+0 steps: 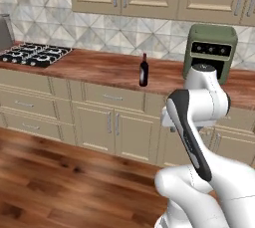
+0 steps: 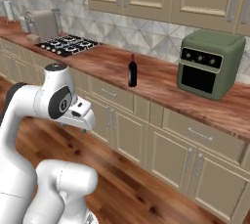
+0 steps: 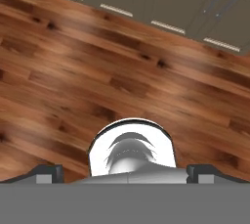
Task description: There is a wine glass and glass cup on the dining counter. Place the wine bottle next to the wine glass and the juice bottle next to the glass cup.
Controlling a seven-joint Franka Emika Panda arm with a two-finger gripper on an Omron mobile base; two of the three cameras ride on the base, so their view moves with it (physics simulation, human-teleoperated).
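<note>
step: fetch the wine bottle (image 1: 144, 70) first, judging by what's in reach; nothing is held yet
wine bottle: upright on the wall counter (image 1: 107, 67), near its front edge, between the cooktop (image 1: 35, 55) and the green oven (image 1: 210, 53), apart from both
gripper: the gripper (image 3: 125, 174) points down at the wood floor (image 3: 97, 81), arm folded over the base; fingers (image 3: 47, 173) spread fully wide, nothing between them
approach: swing the hand up to counter height and come in level from the front, jaws either side of the bottle body below the neck
grip: the bottle is slim and tall, so it tips easily; I'd take it around the label zone, not the neck, and close square on it
clearance: free counter on both sides of the bottle; the oven stands well apart, so a side sweep looks safe
lift: straight up before any swing, or the base drags on the wood top
left base view: cooktop at far left, bottle mid-counter, forearm blocks part of the oven's lower front
right base view: oven fully clear of the arm, plus a toaster-like appliance (image 2: 45, 24) behind the cooktop; label detail on the bottle too small to read
hand view: floor boards and cabinet fronts (image 3: 161, 3) along the top
juice bottle / glasses / dining counter: can't locate them from here
</note>
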